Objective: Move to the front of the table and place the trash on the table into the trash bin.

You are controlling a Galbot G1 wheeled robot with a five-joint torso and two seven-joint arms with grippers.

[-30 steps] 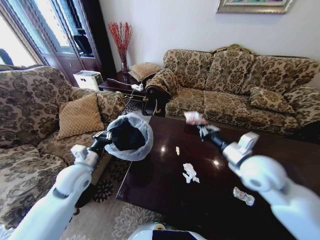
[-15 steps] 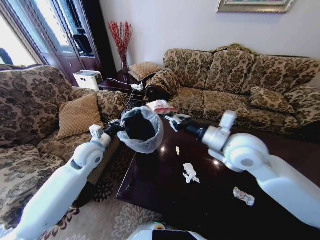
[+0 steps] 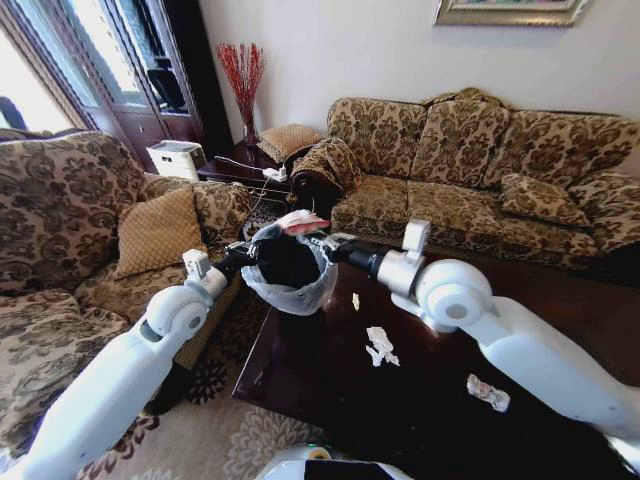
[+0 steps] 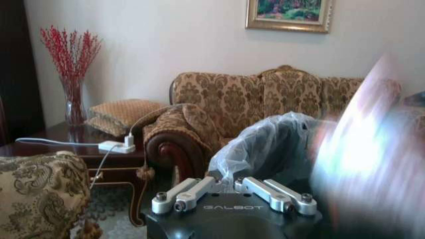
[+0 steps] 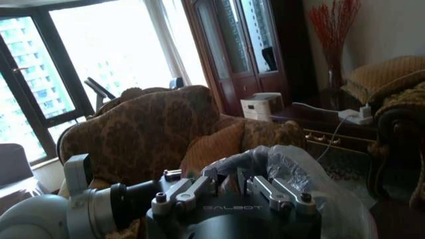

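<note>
My left gripper (image 3: 243, 260) is shut on the rim of the trash bin (image 3: 290, 268), a black bin with a pale plastic bag, and holds it up at the table's (image 3: 330, 395) far left corner. Its bag (image 4: 265, 147) bulges just past the left gripper (image 4: 229, 180) in the left wrist view. From the right, my right gripper (image 3: 322, 241) reaches to the bin's mouth, opening to let go of a pinkish-white wrapper (image 3: 300, 220) that hangs just above the rim. In the right wrist view the right gripper (image 5: 229, 183) is right over the bag (image 5: 302, 172). Crumpled white paper (image 3: 380, 345), a small scrap (image 3: 355, 300) and a shiny wrapper (image 3: 487, 392) lie on the table.
One patterned sofa (image 3: 480, 170) runs behind the table and another (image 3: 70, 230) stands on the left. A dark side table (image 3: 245, 165) with a vase of red twigs fills the corner between them. Patterned carpet (image 3: 200, 440) lies by the table's near left corner.
My right arm has swung left across the table with the wrapper, from the table's far side to the bin's mouth. My left arm has moved the bin toward the table.
</note>
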